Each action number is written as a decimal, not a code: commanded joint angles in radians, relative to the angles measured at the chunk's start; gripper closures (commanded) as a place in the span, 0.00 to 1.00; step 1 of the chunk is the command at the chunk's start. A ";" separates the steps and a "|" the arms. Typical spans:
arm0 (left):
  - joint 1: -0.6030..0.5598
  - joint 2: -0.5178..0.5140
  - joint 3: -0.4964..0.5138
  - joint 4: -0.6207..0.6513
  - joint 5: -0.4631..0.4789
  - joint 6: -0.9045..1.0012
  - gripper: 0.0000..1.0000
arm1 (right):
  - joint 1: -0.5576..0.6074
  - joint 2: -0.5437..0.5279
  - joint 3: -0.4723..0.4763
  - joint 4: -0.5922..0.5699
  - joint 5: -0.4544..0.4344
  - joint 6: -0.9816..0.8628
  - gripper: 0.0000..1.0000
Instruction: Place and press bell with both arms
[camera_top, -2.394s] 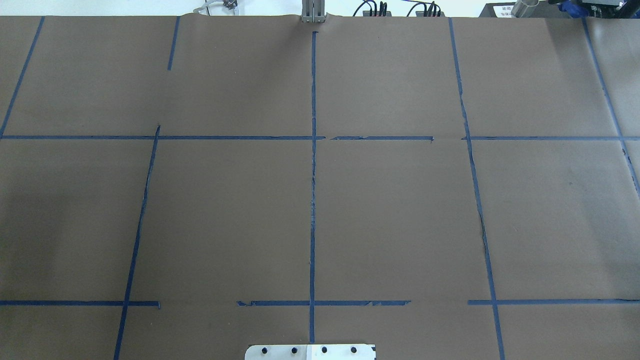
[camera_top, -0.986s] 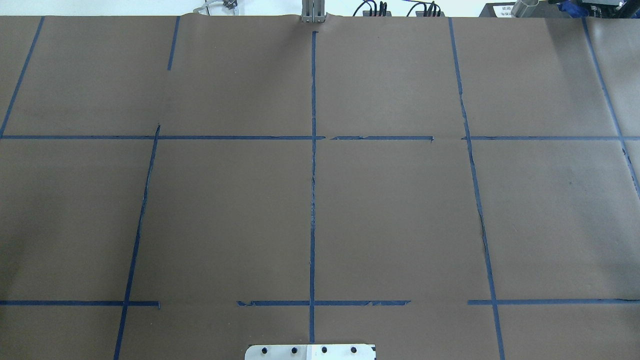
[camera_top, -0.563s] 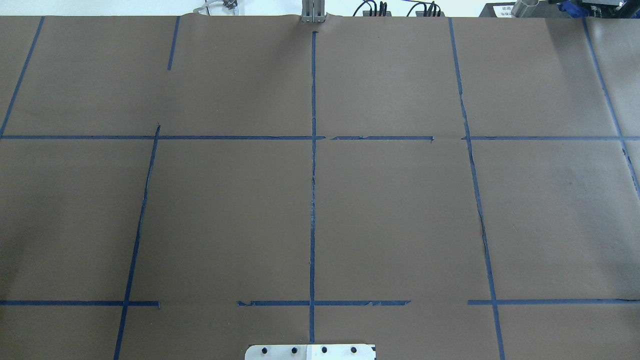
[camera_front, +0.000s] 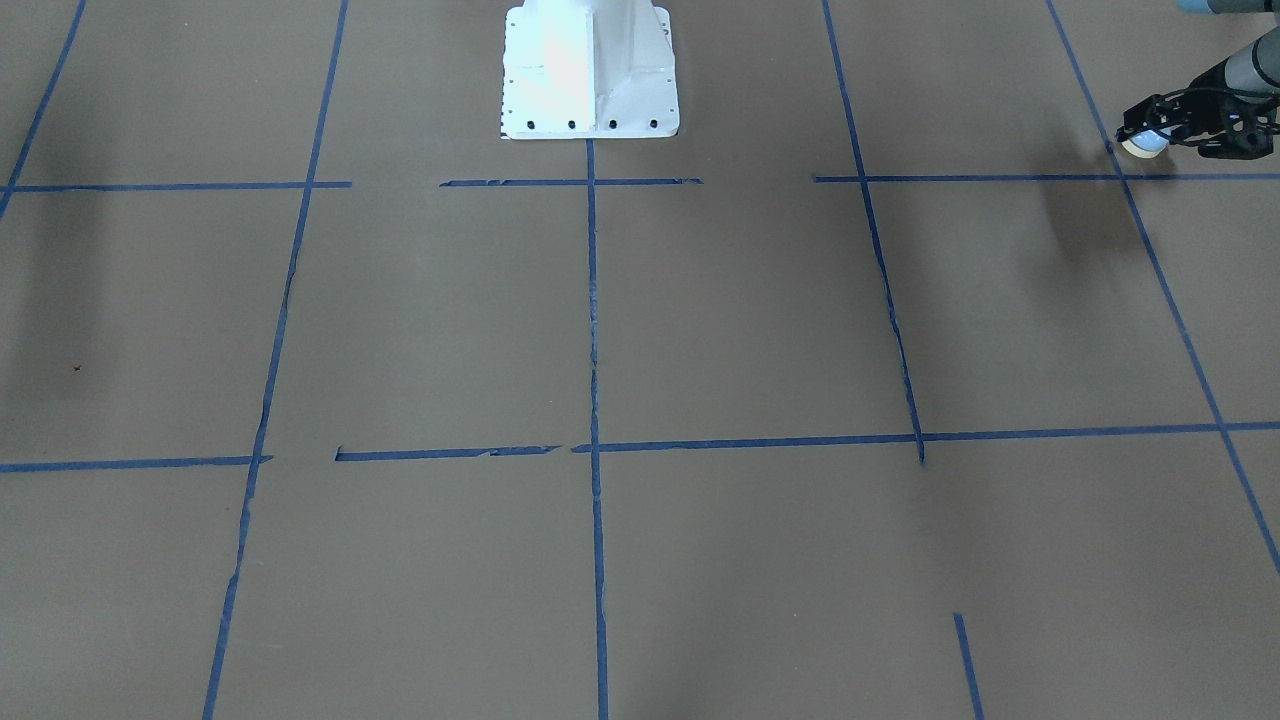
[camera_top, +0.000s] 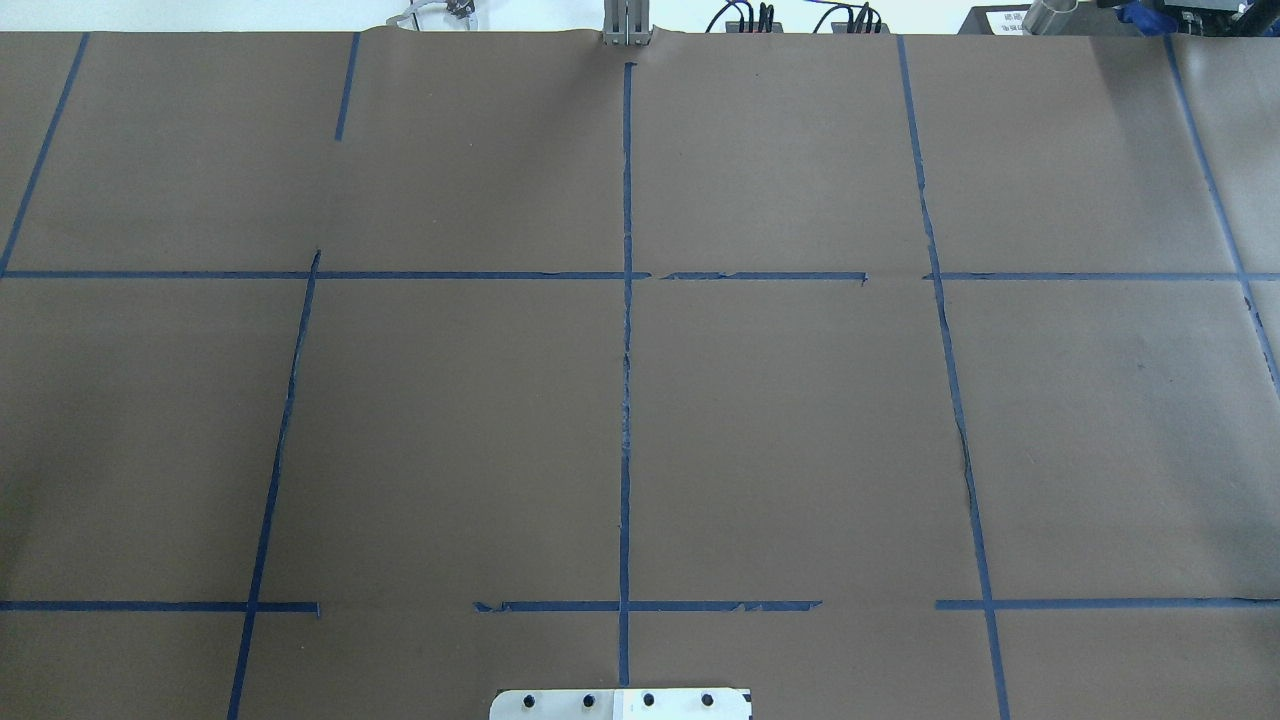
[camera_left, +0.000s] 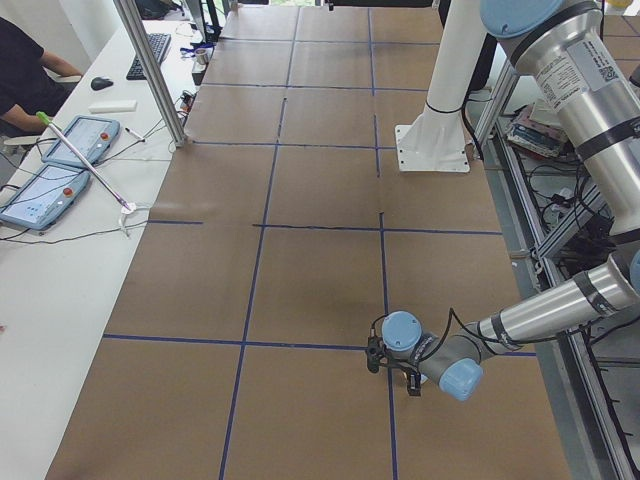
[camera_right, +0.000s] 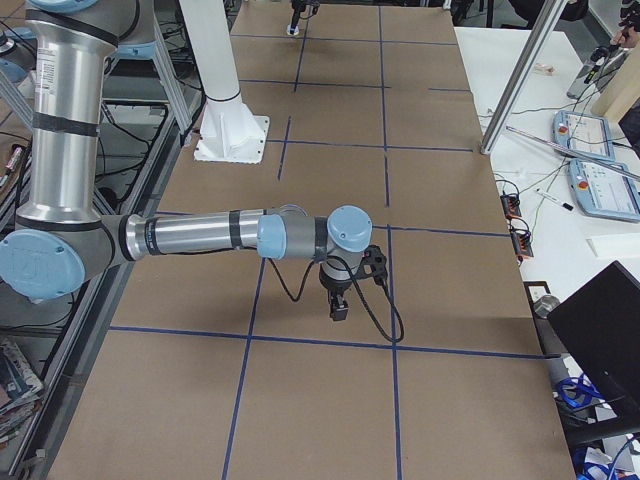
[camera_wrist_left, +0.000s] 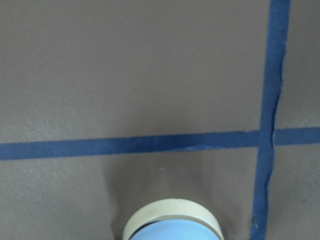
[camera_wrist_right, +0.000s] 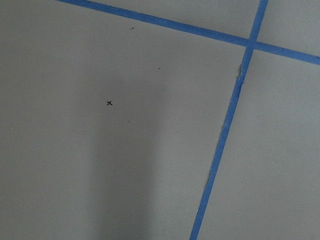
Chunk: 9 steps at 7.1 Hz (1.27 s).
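The bell (camera_front: 1143, 144), with its light-blue dome and cream base ring, sits between the fingers of my left gripper (camera_front: 1140, 134) at the far right of the front-facing view. The gripper is still mostly open and closing on it, low over the brown table, near a crossing of blue tape lines. The left wrist view shows the bell (camera_wrist_left: 172, 224) at its bottom edge, with no fingers in sight. The exterior left view shows the left gripper (camera_left: 378, 356) low by a tape line. My right gripper (camera_right: 340, 310) points down over the table in the exterior right view; it is open.
The white pedestal base (camera_front: 590, 75) stands at the table's robot side, and its foot shows in the overhead view (camera_top: 620, 703). Blue tape lines divide the brown table. A side table with tablets (camera_left: 70, 140), a metal post (camera_left: 150, 70) and a seated person (camera_left: 25, 70) are on the operators' side.
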<state>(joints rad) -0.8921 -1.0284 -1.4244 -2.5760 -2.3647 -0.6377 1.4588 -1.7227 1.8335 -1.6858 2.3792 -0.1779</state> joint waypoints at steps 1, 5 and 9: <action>-0.001 -0.002 0.002 -0.010 0.002 -0.010 0.52 | 0.000 0.000 0.006 0.000 0.000 0.000 0.00; -0.007 -0.001 -0.156 -0.194 -0.048 -0.233 1.00 | 0.000 0.000 0.006 0.000 0.000 0.000 0.00; -0.004 -0.296 -0.258 -0.179 -0.090 -0.560 1.00 | 0.000 0.000 0.004 -0.002 0.000 0.000 0.00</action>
<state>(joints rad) -0.8968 -1.2248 -1.6789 -2.7600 -2.4499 -1.1171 1.4588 -1.7226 1.8391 -1.6868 2.3792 -0.1784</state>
